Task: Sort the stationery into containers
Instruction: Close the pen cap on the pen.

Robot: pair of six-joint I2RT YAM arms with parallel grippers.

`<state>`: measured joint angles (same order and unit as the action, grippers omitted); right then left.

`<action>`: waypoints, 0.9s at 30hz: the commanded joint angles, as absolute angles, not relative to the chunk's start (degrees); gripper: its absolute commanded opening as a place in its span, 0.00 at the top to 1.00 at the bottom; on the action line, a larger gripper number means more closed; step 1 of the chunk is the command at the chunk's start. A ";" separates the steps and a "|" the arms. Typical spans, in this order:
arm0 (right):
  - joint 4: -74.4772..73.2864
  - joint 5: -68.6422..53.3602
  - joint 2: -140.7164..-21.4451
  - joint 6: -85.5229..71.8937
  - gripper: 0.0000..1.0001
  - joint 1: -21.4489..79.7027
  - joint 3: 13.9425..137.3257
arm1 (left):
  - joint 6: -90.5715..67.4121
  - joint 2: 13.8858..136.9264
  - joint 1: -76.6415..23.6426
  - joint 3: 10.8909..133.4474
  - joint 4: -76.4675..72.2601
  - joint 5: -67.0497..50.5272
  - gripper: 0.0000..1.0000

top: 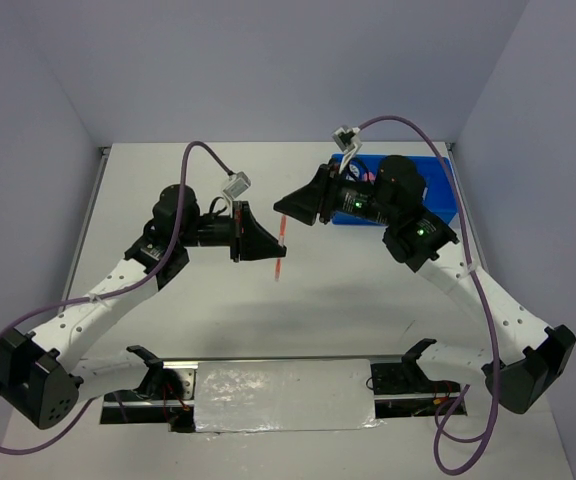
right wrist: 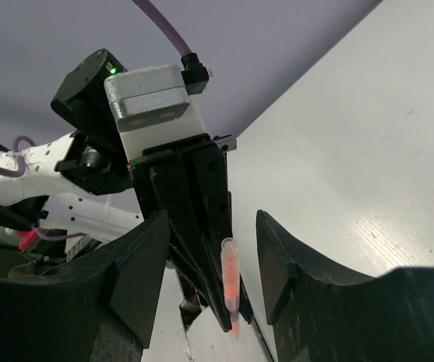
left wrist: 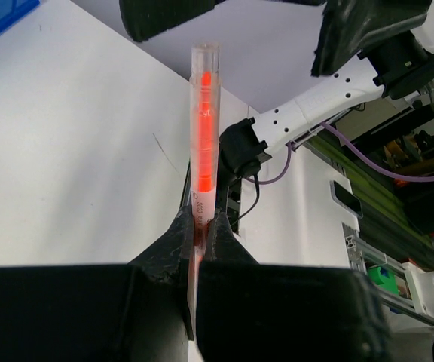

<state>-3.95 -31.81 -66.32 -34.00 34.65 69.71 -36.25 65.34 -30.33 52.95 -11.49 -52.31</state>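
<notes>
While the left end effector (left wrist: 202, 219) is clamped shut around the middle of the orange pen (left wrist: 204, 128), holding it in mid-air above the bench (top: 318, 310), the right end effector (right wrist: 211, 256) faces it about half open. Its fingers are spread around one end of the pen, gripping nothing. Looks like a handover mid-step. Blue tray (top: 443, 178) sits far right behind the right arm, mostly hidden — can't tell what's sorted. This pen isn't in yet — transfer and drop-off remain.
</notes>
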 commanded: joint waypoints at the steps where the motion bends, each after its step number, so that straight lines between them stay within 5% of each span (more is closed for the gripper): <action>1: -2.46 -33.75 -64.51 -32.96 0.44 35.24 68.30 | -36.03 64.07 -30.50 55.28 -14.94 -53.00 1.00; 6: -3.26 -31.38 -62.49 -31.90 0.45 35.42 65.04 | -36.91 64.60 -30.59 55.81 -16.26 -53.70 1.00; 11: -3.16 -32.78 -62.32 -31.91 0.61 35.86 64.60 | -37.00 65.21 -30.59 56.43 -16.17 -53.70 1.00; 14: -2.64 -32.96 -62.31 -31.99 0.87 36.21 64.07 | -37.88 65.83 -30.59 56.51 -17.58 -54.14 1.00; 19: -1.58 -33.22 -62.58 -32.17 0.98 36.56 63.02 | -38.06 65.92 -30.59 56.86 -17.84 -54.14 1.00; 27: -1.41 -32.26 -63.54 -30.58 1.00 41.48 56.96 | -35.16 67.06 -29.36 63.00 -13.19 -50.63 1.00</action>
<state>0.40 -29.85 -63.13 -31.86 37.39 60.71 -37.23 66.67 -29.95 55.86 -7.40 -53.08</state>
